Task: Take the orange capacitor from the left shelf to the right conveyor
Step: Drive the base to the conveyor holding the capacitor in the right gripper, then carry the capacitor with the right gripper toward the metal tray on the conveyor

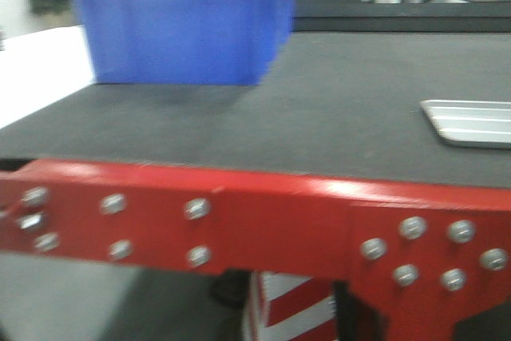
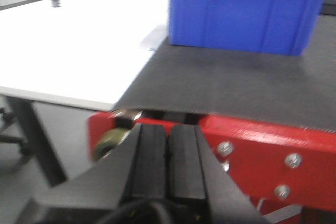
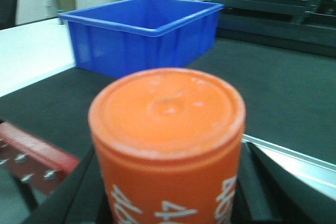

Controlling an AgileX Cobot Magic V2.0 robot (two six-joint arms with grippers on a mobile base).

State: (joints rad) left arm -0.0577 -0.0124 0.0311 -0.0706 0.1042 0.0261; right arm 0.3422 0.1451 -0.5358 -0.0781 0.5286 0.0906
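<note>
Your right gripper [image 3: 167, 187] is clamped around the orange capacitor [image 3: 167, 124], which stands upright over the conveyor's [image 1: 335, 109] front edge. You cannot tell whether it touches the belt. From it, the blue bin [image 3: 142, 51] sits at 11 o'clock and the silver tray [image 3: 294, 163] at 4. Your left gripper [image 2: 168, 129] is fully closed and empty.

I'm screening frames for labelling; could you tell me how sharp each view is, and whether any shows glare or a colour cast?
Front view: soft blur throughout, glare streak along the red frame. Left wrist view: blurred, white table washed out. Right wrist view: greenish cast, the close capacitor soft.
</note>
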